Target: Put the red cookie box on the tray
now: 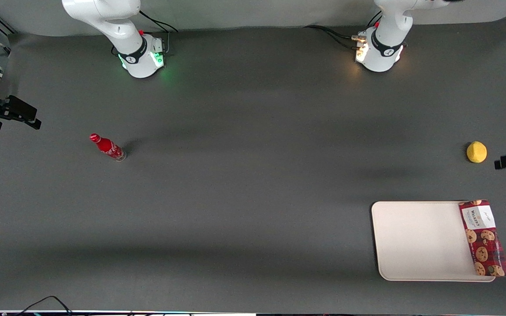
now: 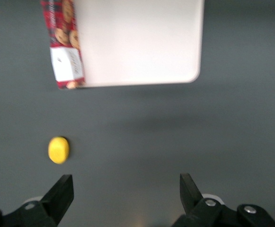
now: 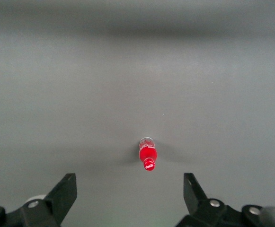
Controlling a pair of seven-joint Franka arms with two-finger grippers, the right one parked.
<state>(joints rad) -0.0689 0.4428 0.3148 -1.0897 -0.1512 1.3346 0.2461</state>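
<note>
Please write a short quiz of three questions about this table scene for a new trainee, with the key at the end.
1. True or false: the red cookie box lies flat along one short edge of the tray, partly overhanging its rim.
2. The gripper is: A) shut on the box; B) open, above the bare table, holding nothing; C) shut on the lemon.
3. Which thing stands toward the parked arm's end of the table?

Key
1. True.
2. B. The yellow lemon lies untouched on the table, farther from the front camera than the tray.
3. The small red soda bottle.
</note>
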